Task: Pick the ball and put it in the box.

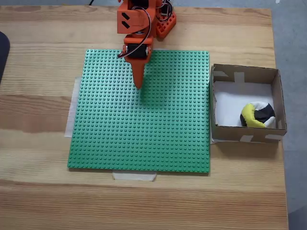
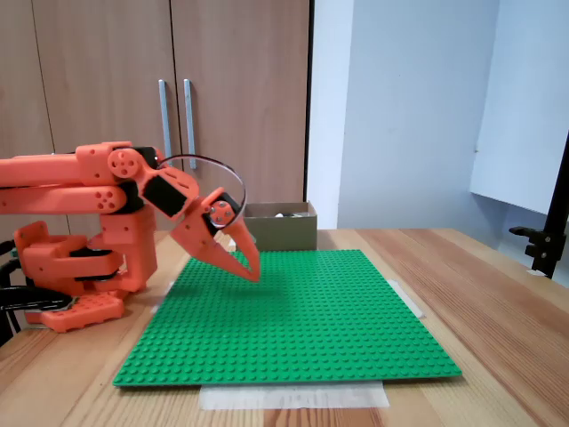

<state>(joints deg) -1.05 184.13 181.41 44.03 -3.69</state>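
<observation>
The ball (image 1: 257, 115), with yellow, black and white panels, lies inside the box (image 1: 220, 100) near its front right corner in a fixed view from above. The box (image 2: 283, 232) is a low brown cardboard square with tape patches, standing past the far edge of the green studded plate (image 2: 302, 311) in the side view. My orange gripper (image 1: 139, 85) hangs over the back of the green plate (image 1: 144, 134), far left of the box. Its fingers are together and hold nothing. From the side the gripper (image 2: 252, 271) points down at the plate, just above it.
The green plate is taped to a wooden table (image 1: 144, 201). The arm's orange base (image 2: 76, 267) stands at the table's back edge. Wooden cabinet doors (image 2: 178, 89) rise behind the table. A black clamp (image 2: 542, 240) stands at the right in the side view.
</observation>
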